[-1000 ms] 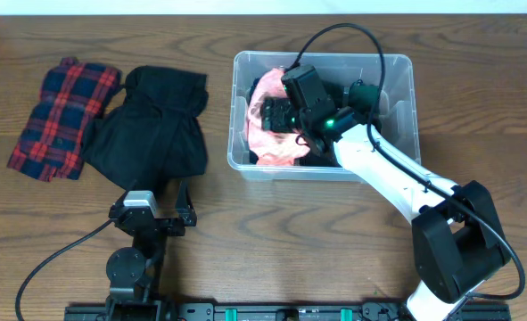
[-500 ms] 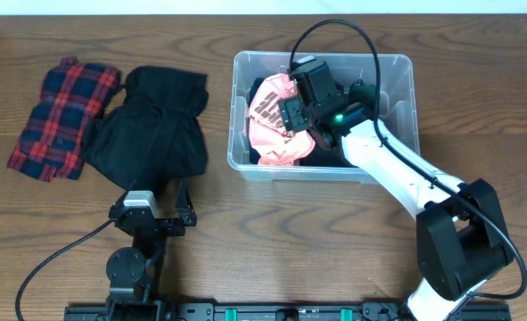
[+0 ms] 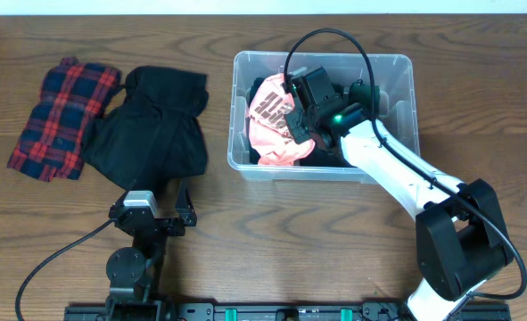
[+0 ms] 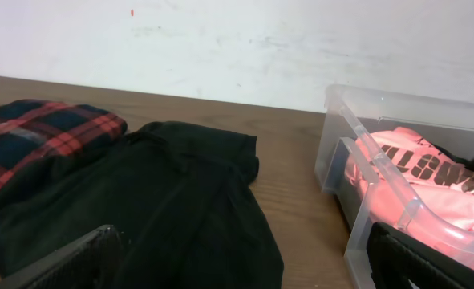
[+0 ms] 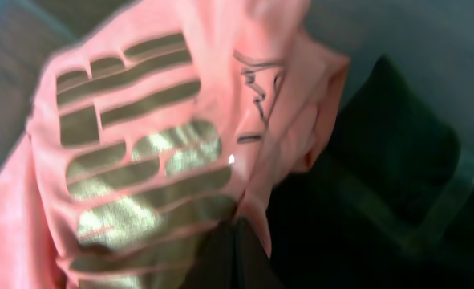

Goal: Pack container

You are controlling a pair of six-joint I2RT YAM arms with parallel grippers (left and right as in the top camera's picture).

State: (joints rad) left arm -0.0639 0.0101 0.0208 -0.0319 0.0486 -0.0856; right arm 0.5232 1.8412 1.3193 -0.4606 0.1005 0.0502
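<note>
The container (image 3: 397, 61) is a clear plastic bin at the table's back centre; its near corner (image 4: 397, 100) shows in the left wrist view. Inside it lies a pink shirt (image 3: 267, 134) with a metallic print (image 5: 140, 160), on top of dark clothing (image 5: 381, 177). My right gripper (image 3: 292, 120) is inside the bin, shut on a fold of the pink shirt, with its fingertips (image 5: 235, 233) pressed together at the cloth's edge. My left gripper (image 3: 152, 209) rests open near the front left, its fingers wide apart (image 4: 245, 249) and nothing between them.
A black garment (image 3: 152, 125) lies left of the bin, right in front of the left gripper (image 4: 180, 201). A red and blue plaid shirt (image 3: 62, 116) sits beside it at the far left. The right arm's cable arcs over the bin.
The right gripper closed from wide open onto the pink shirt and shifted slightly to the right. The shirt's printed face now shows. The left arm has not moved.
</note>
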